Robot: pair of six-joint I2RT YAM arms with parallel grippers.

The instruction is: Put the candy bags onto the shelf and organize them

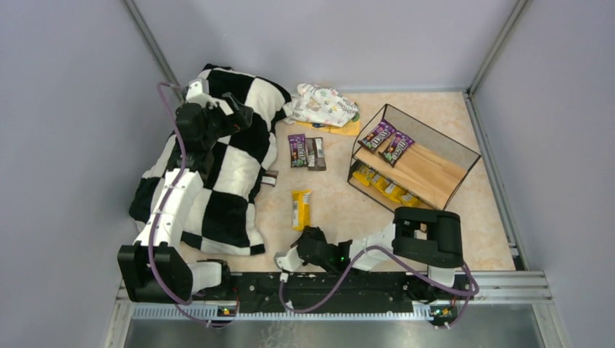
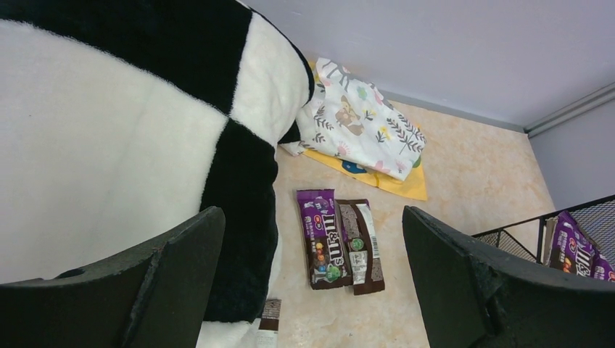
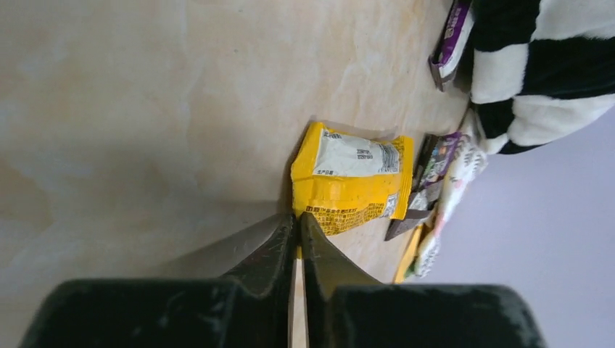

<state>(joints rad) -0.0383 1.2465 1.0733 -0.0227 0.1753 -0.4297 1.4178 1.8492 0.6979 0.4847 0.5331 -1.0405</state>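
A yellow candy bag (image 1: 301, 209) lies flat mid-table; my right gripper (image 1: 303, 238) sits low at its near end, and in the right wrist view the jaws (image 3: 297, 217) are shut with the yellow bag's (image 3: 352, 177) edge pinched between the tips. A purple bag (image 1: 296, 150) and a brown bag (image 1: 315, 153) lie side by side further back. My left gripper (image 1: 236, 116) hangs open and empty above the blanket; the purple bag (image 2: 324, 246) shows between its fingers. The shelf (image 1: 435, 174) stands at right with two purple bags (image 1: 386, 141) on its upper board and several yellow bags (image 1: 384, 185) on the lower.
A black-and-white checkered blanket (image 1: 217, 174) covers the left of the table, with a small brown packet (image 1: 270, 177) at its edge. A white floral cloth bundle (image 1: 323, 105) lies on a flat yellow sheet (image 1: 344, 129) at the back. Walls close three sides.
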